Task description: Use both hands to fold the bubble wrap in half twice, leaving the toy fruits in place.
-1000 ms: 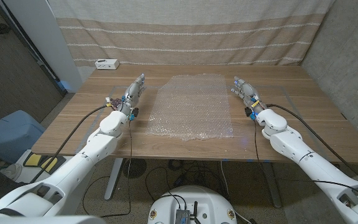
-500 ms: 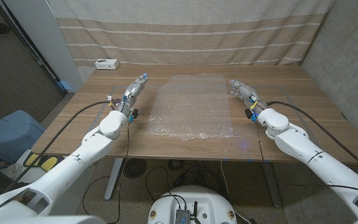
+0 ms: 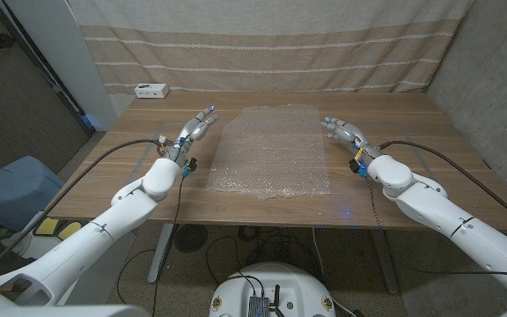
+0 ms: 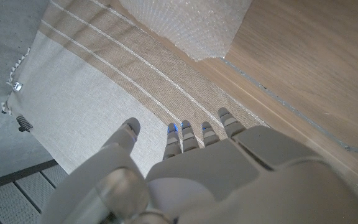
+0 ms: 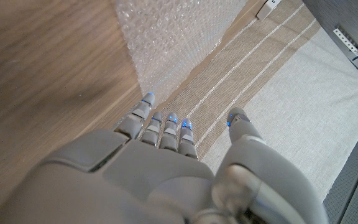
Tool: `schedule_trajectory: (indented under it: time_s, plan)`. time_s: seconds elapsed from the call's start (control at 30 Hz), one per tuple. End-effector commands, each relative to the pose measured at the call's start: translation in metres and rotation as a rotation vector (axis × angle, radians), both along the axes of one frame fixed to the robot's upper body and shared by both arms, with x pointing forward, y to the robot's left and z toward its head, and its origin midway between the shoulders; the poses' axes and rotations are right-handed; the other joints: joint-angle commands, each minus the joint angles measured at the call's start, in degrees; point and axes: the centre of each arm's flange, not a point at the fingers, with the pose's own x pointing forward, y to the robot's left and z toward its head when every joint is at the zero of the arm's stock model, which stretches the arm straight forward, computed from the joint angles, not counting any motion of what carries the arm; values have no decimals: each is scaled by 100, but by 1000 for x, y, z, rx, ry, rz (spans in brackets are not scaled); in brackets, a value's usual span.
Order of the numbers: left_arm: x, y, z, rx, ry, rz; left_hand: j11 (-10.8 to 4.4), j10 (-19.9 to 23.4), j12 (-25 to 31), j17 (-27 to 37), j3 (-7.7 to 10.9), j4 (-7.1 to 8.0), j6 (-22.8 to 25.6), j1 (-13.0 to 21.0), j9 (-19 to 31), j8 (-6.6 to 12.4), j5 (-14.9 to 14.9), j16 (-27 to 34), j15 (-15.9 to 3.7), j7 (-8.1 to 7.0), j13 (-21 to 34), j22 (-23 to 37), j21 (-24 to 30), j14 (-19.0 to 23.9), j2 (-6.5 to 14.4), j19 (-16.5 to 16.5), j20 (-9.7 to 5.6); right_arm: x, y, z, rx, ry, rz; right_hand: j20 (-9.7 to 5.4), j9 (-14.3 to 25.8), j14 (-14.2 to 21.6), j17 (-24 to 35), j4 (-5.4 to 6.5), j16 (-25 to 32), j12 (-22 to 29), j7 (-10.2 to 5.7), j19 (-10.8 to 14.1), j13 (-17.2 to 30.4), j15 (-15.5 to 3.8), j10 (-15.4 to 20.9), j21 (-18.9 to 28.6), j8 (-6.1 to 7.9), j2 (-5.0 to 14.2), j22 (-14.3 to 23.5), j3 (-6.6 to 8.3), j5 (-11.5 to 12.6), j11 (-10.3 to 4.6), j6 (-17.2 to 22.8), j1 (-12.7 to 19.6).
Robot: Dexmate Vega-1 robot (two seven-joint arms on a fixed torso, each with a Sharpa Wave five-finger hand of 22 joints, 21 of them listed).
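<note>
Here the clear, rectangular sheet of bubble wrap lies spread flat and unfolded on the light brown wooden desk, roughly in the middle of it, with its far edge close to the desk's back edge. The left robot hand hovers just beside the sheet's far left corner, fingers straight and slightly apart, holding nothing; in the left wrist view the same left robot hand shows its fingers reaching out with the thumb set off to one side, and a corner of the bubble wrap lies ahead of them, apart from the fingertips. The right robot hand sits near the sheet's far right corner, likewise spread and empty; in the right wrist view the right robot hand has its fingertips just beside the edge of the bubble wrap, though whether they touch it cannot be told. A small white box stands at the desk's far left corner, well apart from the sheet, and a striped beige cloth hangs behind the desk
</note>
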Motion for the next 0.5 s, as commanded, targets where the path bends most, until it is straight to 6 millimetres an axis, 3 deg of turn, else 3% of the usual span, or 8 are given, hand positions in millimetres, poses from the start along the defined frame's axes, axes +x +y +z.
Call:
schedule_trajectory:
  time_s: [0.03,0.27,0.5]
  plan:
    - [-23,-14,-2,150,-34,77,-5,50,6,17,69,-56,96,106,32,22,-32,-7,-32,-3,19,5,-6,7,38,14,-49,-18,3,-1,-148,16,-76,4,15,55,33,14,41,16,-16,57,12,-25,47,32,25,32,11,74,-8,3,53,66]
    - [-33,-22,-5,252,-39,119,13,81,-8,15,127,-129,223,201,34,38,-45,-15,-73,45,19,6,-1,-2,55,30,-71,-29,6,-5,-220,19,-99,-10,17,82,47,44,53,11,-73,81,14,-29,56,41,27,54,12,106,-9,-7,81,101]
    - [-42,-23,-9,304,-28,133,13,124,-10,13,167,-170,279,263,36,35,-50,-7,-82,55,20,8,9,26,75,58,-62,-41,14,-10,-282,-2,-119,-13,19,110,59,72,66,15,-31,103,16,-57,85,48,3,59,12,131,-11,-42,43,130]
